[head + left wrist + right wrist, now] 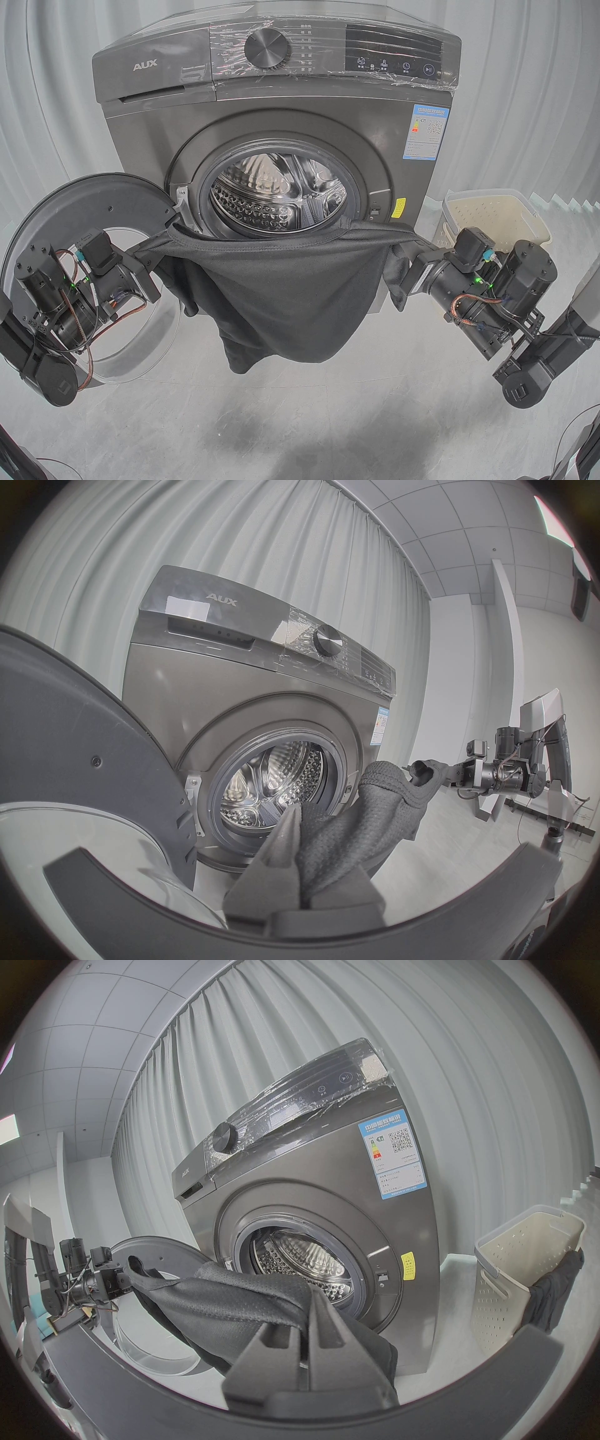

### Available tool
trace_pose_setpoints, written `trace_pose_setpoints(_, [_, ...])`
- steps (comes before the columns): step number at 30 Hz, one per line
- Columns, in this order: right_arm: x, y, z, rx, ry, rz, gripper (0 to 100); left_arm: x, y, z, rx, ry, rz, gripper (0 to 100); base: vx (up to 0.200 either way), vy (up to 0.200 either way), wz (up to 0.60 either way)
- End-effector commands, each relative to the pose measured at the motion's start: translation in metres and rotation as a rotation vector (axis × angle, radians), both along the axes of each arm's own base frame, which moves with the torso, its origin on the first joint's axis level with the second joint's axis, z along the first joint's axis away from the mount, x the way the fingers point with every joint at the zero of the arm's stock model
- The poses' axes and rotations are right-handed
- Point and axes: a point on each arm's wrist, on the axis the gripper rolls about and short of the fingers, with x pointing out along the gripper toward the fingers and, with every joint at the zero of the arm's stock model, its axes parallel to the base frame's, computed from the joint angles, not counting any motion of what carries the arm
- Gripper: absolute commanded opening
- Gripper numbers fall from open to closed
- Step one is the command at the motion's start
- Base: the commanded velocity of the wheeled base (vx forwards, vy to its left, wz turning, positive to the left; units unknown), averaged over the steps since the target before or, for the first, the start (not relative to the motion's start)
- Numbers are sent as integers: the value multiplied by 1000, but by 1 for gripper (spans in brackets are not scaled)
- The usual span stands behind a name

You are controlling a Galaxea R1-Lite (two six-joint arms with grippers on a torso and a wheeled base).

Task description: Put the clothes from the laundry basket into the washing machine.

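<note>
Dark garment (281,294), one end inside each arm's clenched jaws, taut before the washing machine (156,131)

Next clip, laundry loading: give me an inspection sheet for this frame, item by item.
Surface: pale, smooth floor.
Job's things: dark garment stretched between both grippers, hanging before the open drum; washing machine with door swung open on the robot's left; laundry basket on the machine's right, another dark cloth draped over its rim.
Clutter: nothing seen.
Grippers: left gripper and right gripper each shut on a garment edge.
Cables: wires looped along both wrists, apart from the garment.
Surroundings: pale curtain behind the machine.
</note>
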Motion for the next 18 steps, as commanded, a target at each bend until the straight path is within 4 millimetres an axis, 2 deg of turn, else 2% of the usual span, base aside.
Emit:
trace_pose_setpoints(1, [-4, -3, 10, 17, -29, -1, 0, 0, 0, 2, -2, -8, 0, 0, 0, 0, 0])
trace_pose_setpoints(18, [-3, -2, 13, 26, -38, -2, 0, -2, -2, -1, 3, 6, -6, 0, 0, 0, 0])
